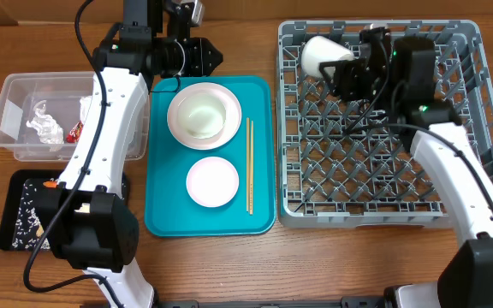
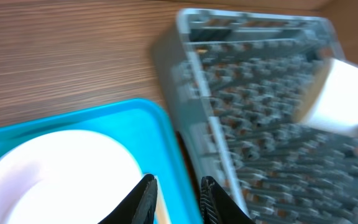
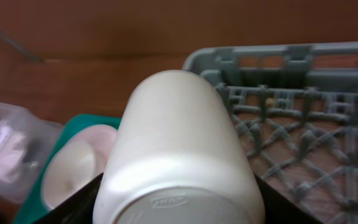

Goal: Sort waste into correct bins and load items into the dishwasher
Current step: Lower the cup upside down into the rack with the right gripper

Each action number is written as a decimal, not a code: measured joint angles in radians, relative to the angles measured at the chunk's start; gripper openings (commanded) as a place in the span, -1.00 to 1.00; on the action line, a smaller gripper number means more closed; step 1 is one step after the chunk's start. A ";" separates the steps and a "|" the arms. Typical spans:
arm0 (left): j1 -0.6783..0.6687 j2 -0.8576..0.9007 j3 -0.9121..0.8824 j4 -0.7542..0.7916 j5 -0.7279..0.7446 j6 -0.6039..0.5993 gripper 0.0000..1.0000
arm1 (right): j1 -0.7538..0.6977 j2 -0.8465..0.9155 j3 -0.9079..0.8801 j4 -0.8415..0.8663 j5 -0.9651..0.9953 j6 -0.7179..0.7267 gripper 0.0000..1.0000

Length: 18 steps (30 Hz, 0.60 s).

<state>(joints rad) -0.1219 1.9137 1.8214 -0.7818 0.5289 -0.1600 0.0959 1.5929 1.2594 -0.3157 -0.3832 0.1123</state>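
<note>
Right claw (image 1: pixel 339 68) is clamped on the cup (image 1: pixel 322 54), which lies on its side between the fingers with its base toward the wrist (its mouth is in view only as a blur). Directly beneath claw and cup is the far left corner of the rack (image 1: pixel 362 212); I cannot tell whether the cup touches the pegs. The step in hand looks like loading the cup. Next it likely needs tipping mouth-down, lowering among the pegs, then release. Out past the cup, off the rack, the tray (image 1: pixel 165 205) holds a bowl (image 1: pixel 204 115), a dish (image 1: pixel 212 181) and chopsticks (image 1: pixel 249 167), not yet loaded. Left claw (image 1: pixel 212 58) hangs at the tray's far edge, its fingers almost together and holding nothing.
</note>
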 measured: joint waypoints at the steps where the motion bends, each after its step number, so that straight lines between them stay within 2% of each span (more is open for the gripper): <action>1: 0.000 0.000 0.000 -0.004 -0.023 -0.002 -0.46 | 0.000 0.000 0.036 -0.056 0.047 -0.007 -0.09; 4: 0.000 0.000 0.000 -0.015 -0.104 -0.011 -0.38 | 0.000 0.000 0.164 -0.187 0.160 -0.016 -0.10; 8: 0.000 0.000 0.000 -0.019 -0.163 -0.021 -0.39 | 0.000 0.000 0.314 -0.282 0.240 -0.025 -0.12; 18: 0.000 0.000 0.000 -0.087 -0.335 -0.056 -0.38 | 0.033 0.019 0.339 -0.357 0.374 -0.049 -0.13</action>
<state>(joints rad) -0.1219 1.9137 1.8214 -0.8688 0.1940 -0.2157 0.1287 1.6115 1.5986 -0.6727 -0.0090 0.0635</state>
